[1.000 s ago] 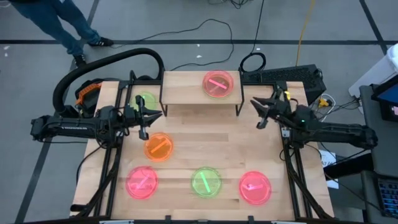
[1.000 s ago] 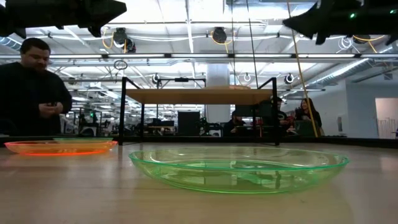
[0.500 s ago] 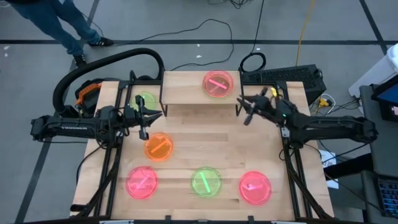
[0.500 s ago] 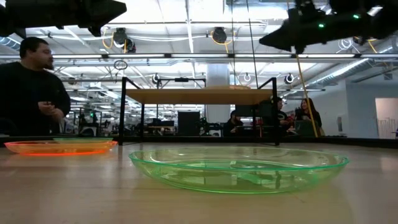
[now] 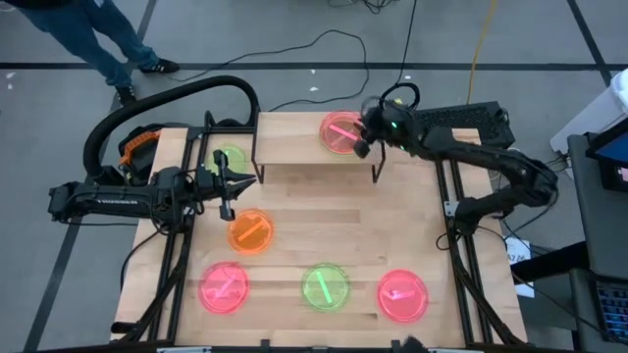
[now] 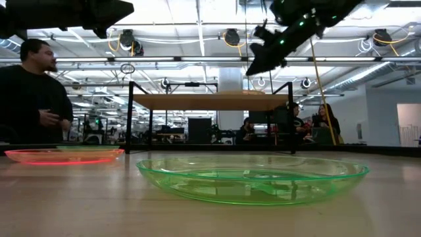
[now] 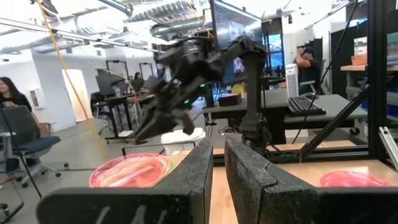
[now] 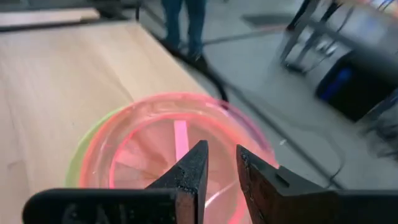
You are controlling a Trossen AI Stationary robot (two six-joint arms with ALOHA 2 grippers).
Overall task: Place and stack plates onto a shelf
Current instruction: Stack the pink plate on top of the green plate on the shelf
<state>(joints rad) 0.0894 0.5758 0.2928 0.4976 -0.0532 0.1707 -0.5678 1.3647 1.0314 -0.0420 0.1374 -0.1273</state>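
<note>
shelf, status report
Right hand over the shelf's round translucent pink plastic plate, holding nothing. Left hand waits near orange plate. Nothing blocking.

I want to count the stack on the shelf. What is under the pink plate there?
Under the pink plate on the shelf, the right wrist view shows a green plate edge. The pink plate covers most of it, so anything lower cannot be seen.

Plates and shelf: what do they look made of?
Plates: likely thin clear-tinted plastic, glossy; the table grain shows through the green one in the low view, and its rim catches light. Shelf: light wood board, matte with visible grain, on thin black legs that look like metal, though that is uncertain.
</note>
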